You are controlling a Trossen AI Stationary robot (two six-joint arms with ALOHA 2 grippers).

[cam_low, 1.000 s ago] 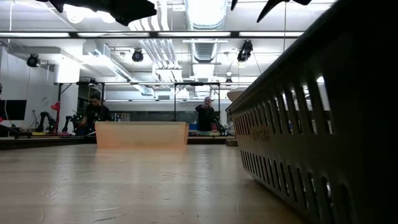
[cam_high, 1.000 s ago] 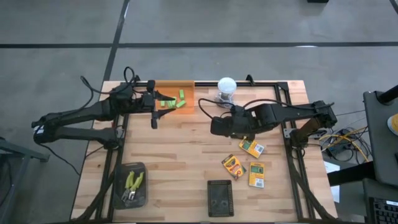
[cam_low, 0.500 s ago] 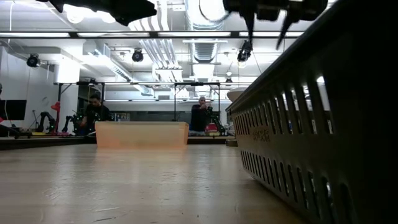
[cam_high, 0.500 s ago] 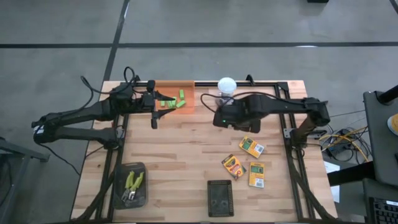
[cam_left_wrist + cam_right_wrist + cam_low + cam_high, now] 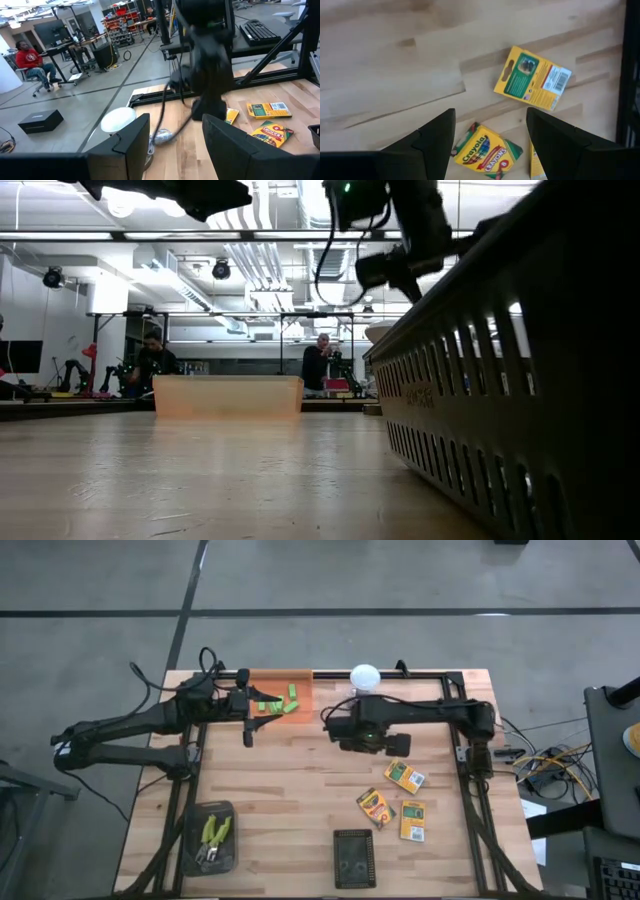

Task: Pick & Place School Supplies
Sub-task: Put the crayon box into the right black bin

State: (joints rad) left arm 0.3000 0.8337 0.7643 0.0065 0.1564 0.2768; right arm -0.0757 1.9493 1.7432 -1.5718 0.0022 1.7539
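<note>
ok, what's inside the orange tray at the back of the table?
Small bright-green rectangular blocks lie in the translucent orange tray. The left gripper overlaps its near-left edge, so anything beneath it is hidden.

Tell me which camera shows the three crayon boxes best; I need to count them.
The high view: all three flat yellow-and-green crayon boxes lie unobstructed, right of centre on the wooden table. The right wrist view shows one whole box and two cut off; the left wrist view shows all three, one partly hidden; the low view shows none.
</note>
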